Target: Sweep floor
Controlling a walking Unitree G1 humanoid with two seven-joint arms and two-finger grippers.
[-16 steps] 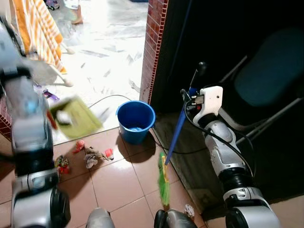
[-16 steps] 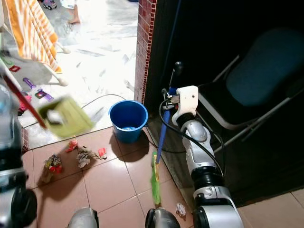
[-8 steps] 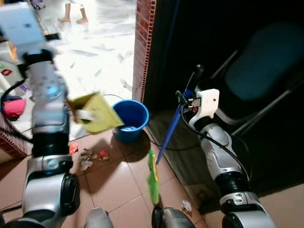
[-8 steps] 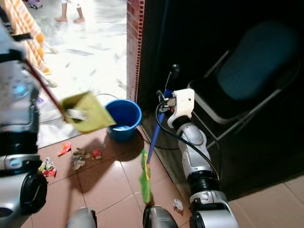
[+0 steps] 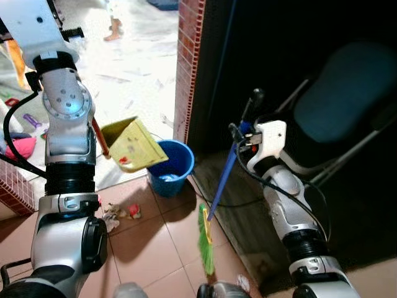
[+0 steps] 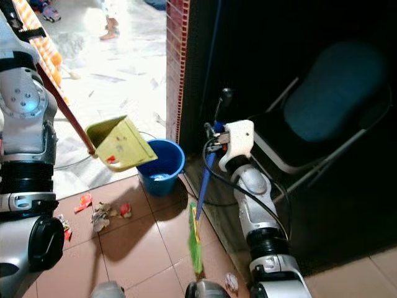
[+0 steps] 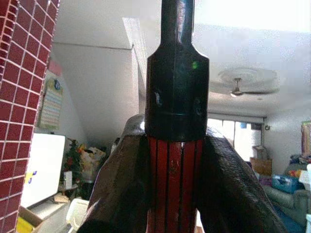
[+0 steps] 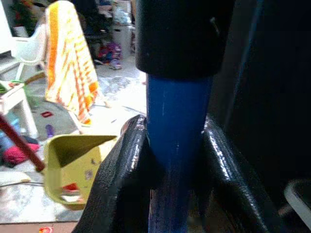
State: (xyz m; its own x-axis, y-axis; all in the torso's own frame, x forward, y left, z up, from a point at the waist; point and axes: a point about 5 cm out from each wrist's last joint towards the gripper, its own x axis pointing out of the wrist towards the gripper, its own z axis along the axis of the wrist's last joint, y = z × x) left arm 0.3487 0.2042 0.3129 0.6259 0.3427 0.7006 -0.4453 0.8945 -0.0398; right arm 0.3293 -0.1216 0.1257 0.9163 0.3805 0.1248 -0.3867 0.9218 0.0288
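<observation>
My left gripper [image 7: 176,160] is shut on the red handle [image 6: 68,115] of a yellow dustpan [image 5: 132,146]. The pan hangs tilted beside and above the rim of a blue bucket [image 5: 177,167], with a red scrap inside it. My right gripper [image 5: 244,132] is shut on the blue handle [image 5: 223,180] of a broom, near its black top end. Its green bristles [image 5: 206,245] rest on the brown tiles close to my feet. The fingers [image 8: 121,165] press on both sides of the handle. Scraps of litter [image 5: 118,213] lie on the tiles left of the bucket.
A red brick pillar [image 5: 189,62] stands behind the bucket, with a dark room and a folding chair [image 5: 347,105] to its right. A cable [image 5: 236,202] runs over the floor. An orange striped cloth [image 6: 37,37], toys [image 5: 18,146] and a person's feet [image 5: 115,28] are on the bright floor beyond.
My left arm has risen and carried the dustpan to the right, up to the bucket's rim. The broom has stayed upright in my right gripper. The camera has shifted.
</observation>
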